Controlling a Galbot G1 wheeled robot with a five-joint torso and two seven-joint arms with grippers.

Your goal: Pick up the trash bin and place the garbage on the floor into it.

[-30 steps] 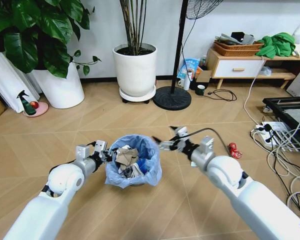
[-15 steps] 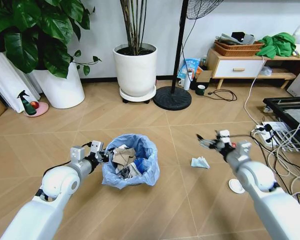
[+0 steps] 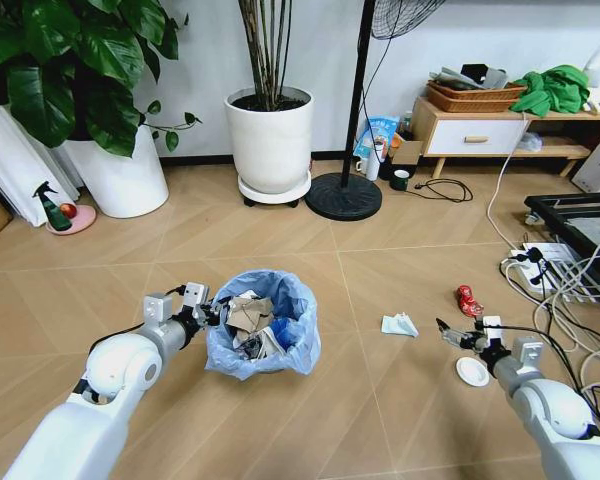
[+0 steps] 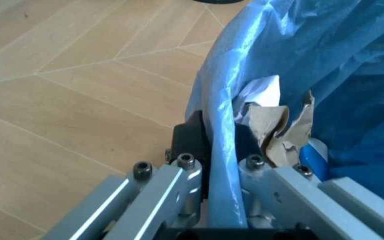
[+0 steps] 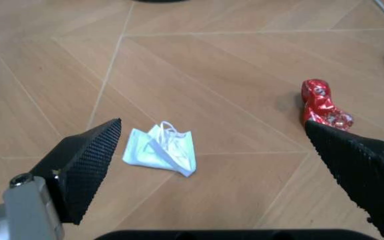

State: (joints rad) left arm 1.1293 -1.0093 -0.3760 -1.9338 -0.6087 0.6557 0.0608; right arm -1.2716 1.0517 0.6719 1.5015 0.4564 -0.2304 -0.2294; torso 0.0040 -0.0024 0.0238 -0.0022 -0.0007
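The trash bin (image 3: 263, 335) is held up off the floor (image 3: 180, 250), low and round, its dark body wrapped by a crinkly light-blue bag with crumpled brown and white paper inside. The left gripper (image 3: 208, 312) is clamped on the bin's near-left rim, one finger inside and one outside the bag, as the left wrist view shows (image 4: 213, 145). The right gripper (image 3: 448, 333) hovers low to the right with its fingers spread wide, empty. Ahead of it lie a crumpled pale wad (image 5: 161, 148) and a red crushed wrapper (image 5: 324, 104), well apart; a white disc (image 3: 472, 371), possibly a lid, lies just beside the right gripper
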